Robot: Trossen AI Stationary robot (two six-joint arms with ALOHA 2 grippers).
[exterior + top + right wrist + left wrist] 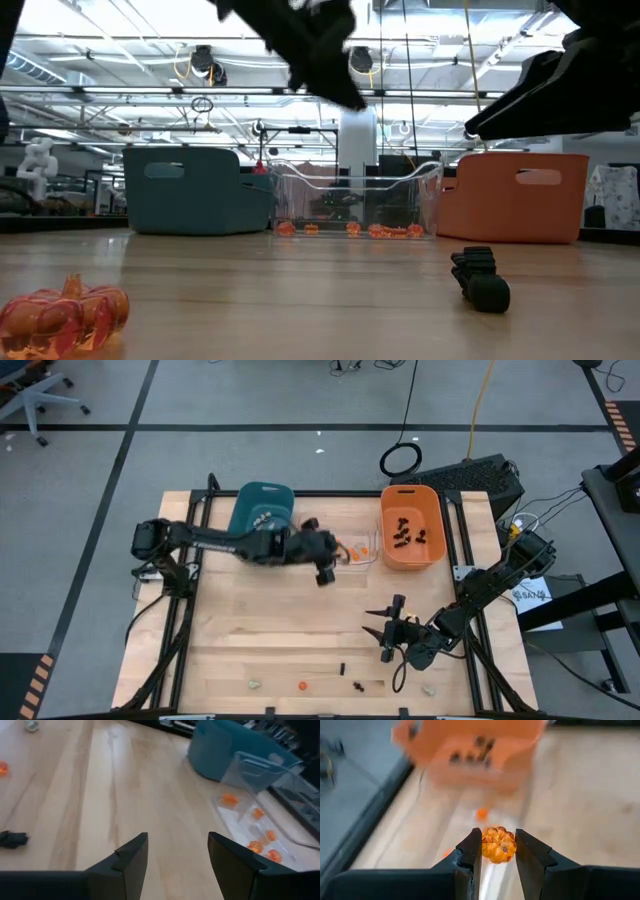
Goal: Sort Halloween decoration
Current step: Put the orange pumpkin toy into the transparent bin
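1. Your left gripper (498, 862) is clamped on a small orange pumpkin trinket (498, 845), held above the clear bin (362, 553) by the tabletop's far edge.
2. Your right gripper (177, 857) hangs with its fingers apart and nothing between them, over the table's (270, 640) near right part.
3. Black trinkets (405, 533) lie in the orange bin (432, 550); orange ones (350, 229) sit in the clear bin.
4. A few loose pieces (301, 685) lie along the near edge.

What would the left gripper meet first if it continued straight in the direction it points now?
Probably the clear bin. The left gripper, shut on an orange pumpkin trinket, points down into it, where other orange pieces lie. The orange bin stands beyond. Depth is unclear, so the bin's floor or wall is a guess.
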